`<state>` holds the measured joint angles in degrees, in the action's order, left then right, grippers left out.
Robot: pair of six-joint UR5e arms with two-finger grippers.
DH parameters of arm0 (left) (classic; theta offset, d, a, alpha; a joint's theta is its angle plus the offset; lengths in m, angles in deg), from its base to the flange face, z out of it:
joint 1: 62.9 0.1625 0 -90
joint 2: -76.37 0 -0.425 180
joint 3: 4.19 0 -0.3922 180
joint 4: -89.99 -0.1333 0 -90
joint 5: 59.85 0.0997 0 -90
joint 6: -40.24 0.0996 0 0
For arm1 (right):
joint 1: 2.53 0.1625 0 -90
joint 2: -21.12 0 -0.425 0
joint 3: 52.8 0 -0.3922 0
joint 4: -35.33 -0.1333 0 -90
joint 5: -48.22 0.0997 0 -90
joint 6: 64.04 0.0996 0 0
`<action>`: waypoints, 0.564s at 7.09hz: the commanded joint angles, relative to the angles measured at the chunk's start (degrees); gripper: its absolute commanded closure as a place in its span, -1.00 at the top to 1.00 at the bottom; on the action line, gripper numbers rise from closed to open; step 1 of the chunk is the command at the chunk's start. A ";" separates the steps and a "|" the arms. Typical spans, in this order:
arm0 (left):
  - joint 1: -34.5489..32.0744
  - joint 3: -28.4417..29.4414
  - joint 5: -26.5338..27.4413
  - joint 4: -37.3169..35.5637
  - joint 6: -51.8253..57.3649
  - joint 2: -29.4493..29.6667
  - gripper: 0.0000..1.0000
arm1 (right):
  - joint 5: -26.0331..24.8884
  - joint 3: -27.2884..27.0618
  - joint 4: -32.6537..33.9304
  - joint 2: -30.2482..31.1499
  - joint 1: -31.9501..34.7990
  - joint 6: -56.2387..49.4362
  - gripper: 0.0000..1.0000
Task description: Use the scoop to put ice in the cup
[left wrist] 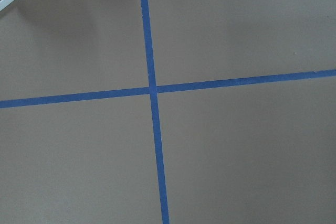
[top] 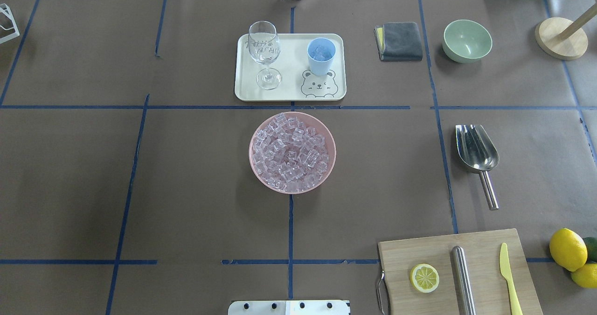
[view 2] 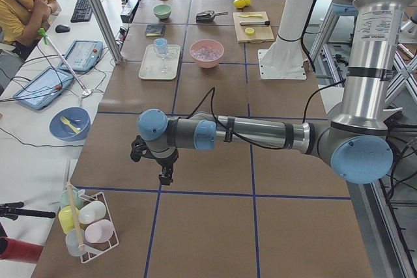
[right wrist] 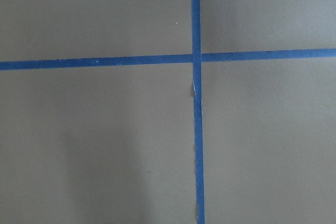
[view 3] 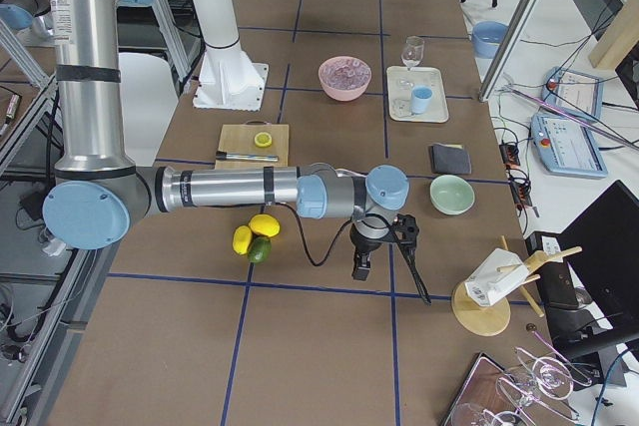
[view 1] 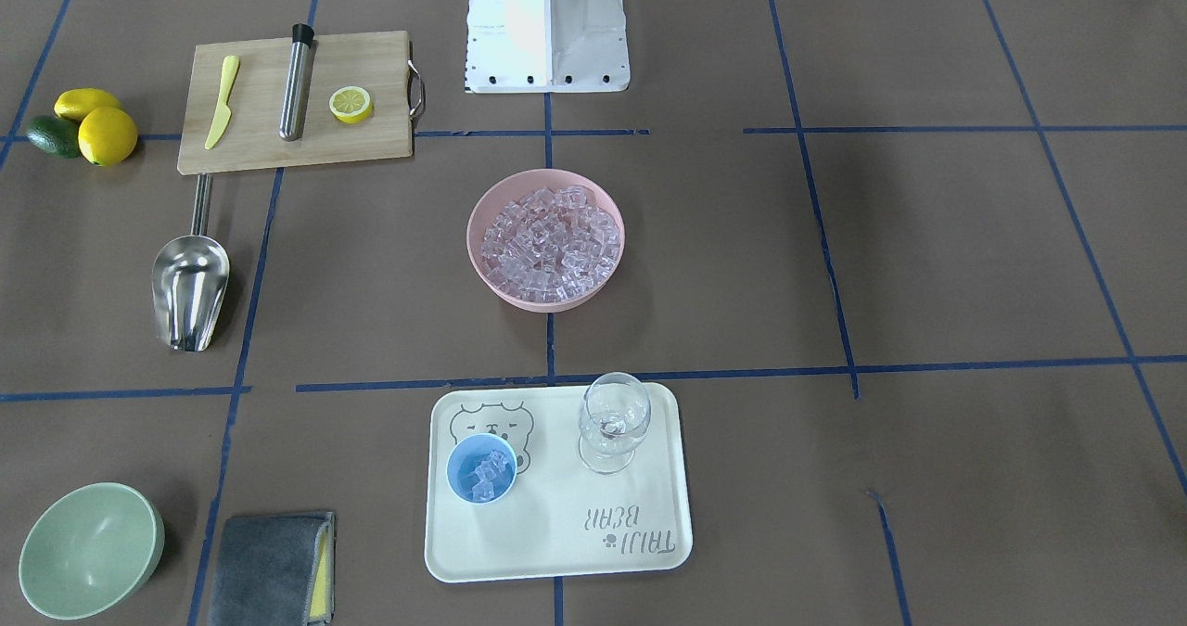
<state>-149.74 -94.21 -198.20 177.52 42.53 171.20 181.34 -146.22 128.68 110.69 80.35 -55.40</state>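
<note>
At the table's two ends, nearest the side cameras, the left gripper (view 2: pixel 165 177) and the right gripper (view 3: pixel 360 268) hang over bare table, well apart from every task item. Their jaws are spread wide open. Toward the centre, on the robot's right, the scoop (top: pixel 476 149) lies on the table, empty, with its handle toward the base. The pink bowl (top: pixel 251 152) at mid-table is heaped with ice (top: pixel 292 154). Beyond it, the light-blue cup (top: pixel 321 64) stands upright on the cream tray (top: pixel 289 91) with a few cubes inside. Judgement: at least one transfer is done and the scoop is set down, so the task is either finished or awaiting a further load. Other items: a cutting board (top: pixel 419 249) near the base carries a lemon half (top: pixel 424 277), a steel cylinder (top: pixel 462 277) and a yellow knife (top: pixel 508 277), with whole lemons (top: pixel 566 248) beside it. A wine glass (top: pixel 264 49) shares the tray, apart from the cup, and is the only obstacle near a pour. Farther right lie a grey cloth (top: pixel 400 41) and a pale-green bowl (top: pixel 466 56).
</note>
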 commanded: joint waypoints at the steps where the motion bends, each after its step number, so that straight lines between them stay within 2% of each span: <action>1: 0.00 0.89 -0.08 0.01 -0.09 1.15 1.00 | -0.23 0.17 -0.01 -0.36 0.09 -0.02 1.00; 4: 0.00 1.33 0.01 -0.08 0.00 1.95 1.00 | 0.21 -0.09 -0.01 -0.89 0.09 -0.02 1.00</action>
<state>-149.74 -93.04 -198.20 177.45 42.46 173.00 181.52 -145.99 128.70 110.02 80.43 -55.42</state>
